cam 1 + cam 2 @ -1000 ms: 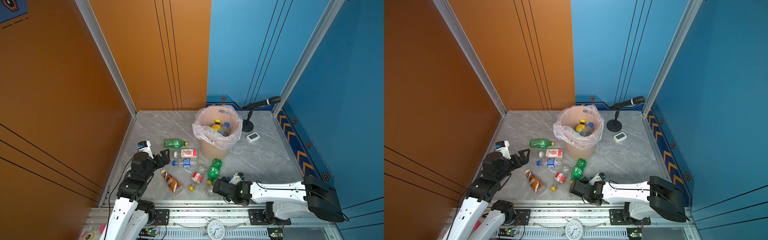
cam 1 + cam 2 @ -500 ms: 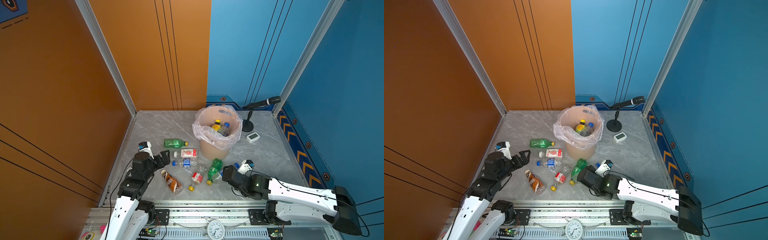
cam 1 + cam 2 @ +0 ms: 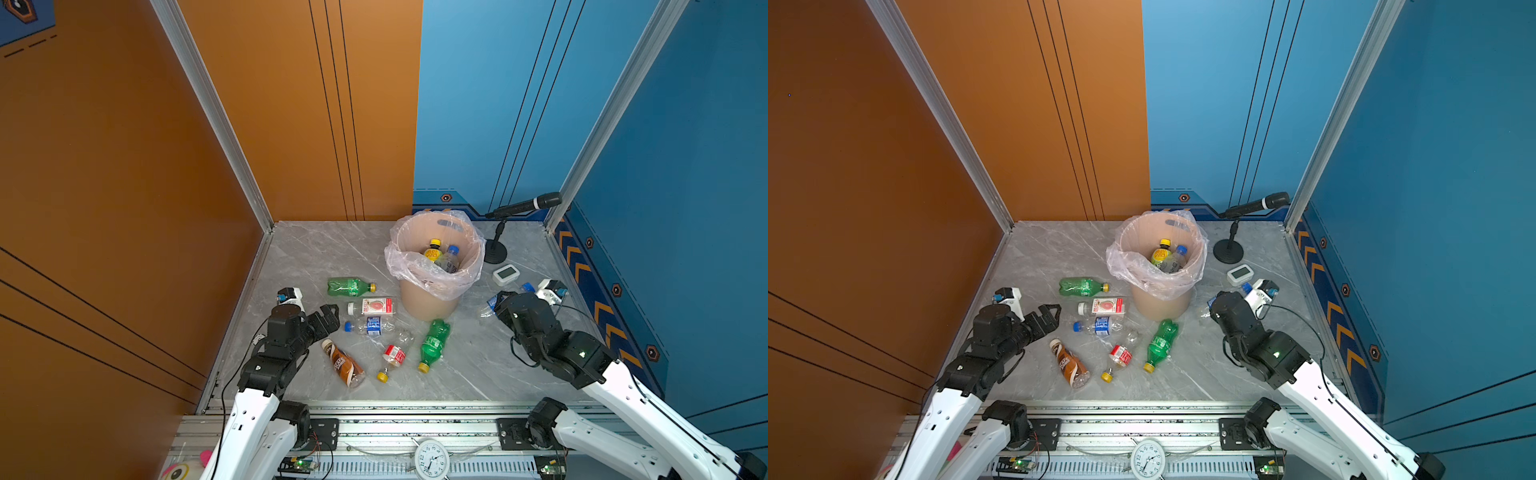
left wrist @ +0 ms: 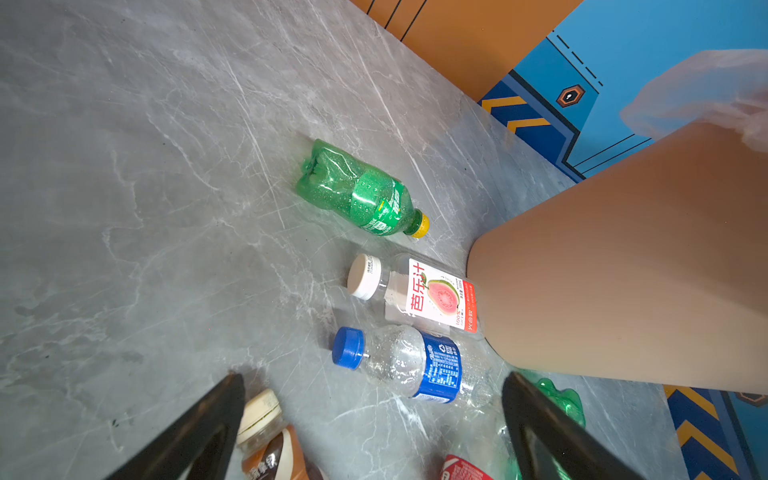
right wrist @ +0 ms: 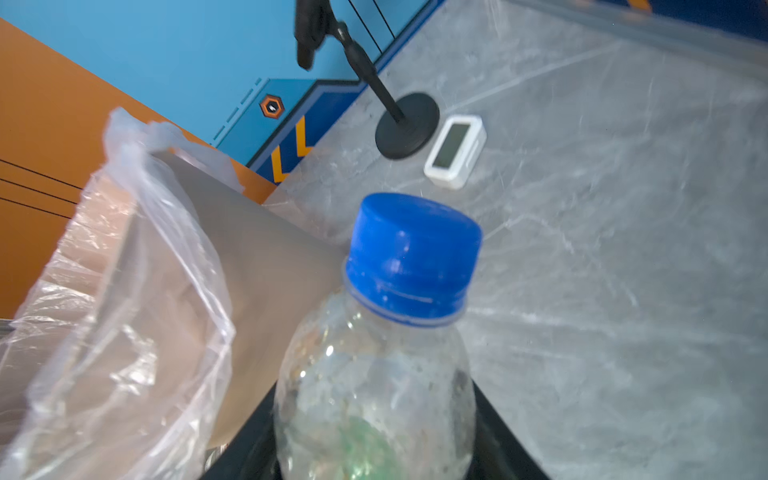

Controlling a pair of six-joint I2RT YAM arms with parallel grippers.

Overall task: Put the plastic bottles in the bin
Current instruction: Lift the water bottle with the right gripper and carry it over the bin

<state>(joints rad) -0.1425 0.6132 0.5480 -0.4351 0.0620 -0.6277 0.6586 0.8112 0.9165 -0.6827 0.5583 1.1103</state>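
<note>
The bin (image 3: 428,301), beige-pink with a thin bag over its rim, stands at mid-table and holds two plastic bottles (image 3: 440,254). Several more lie in front of it to the left: a green one (image 3: 349,286), a guava-label one (image 3: 372,306), a clear blue-label one (image 4: 415,365), a brown one (image 3: 343,363), a red-label one (image 3: 392,357) and another green one (image 3: 434,343). My left gripper (image 4: 372,378) hangs open just short of the blue-label bottle. My right gripper (image 5: 374,424) is shut on a clear blue-capped bottle (image 5: 386,332), raised right of the bin (image 5: 266,282).
A microphone on a round black stand (image 3: 495,252) and a small white display unit (image 3: 505,274) sit behind and to the right of the bin. Walls close in the left, back and right sides. A round clock (image 3: 431,459) hangs on the front rail.
My right arm has swung from the front of the table up and to the right, carrying the blue-capped bottle to beside the bin. The left arm has barely moved.
</note>
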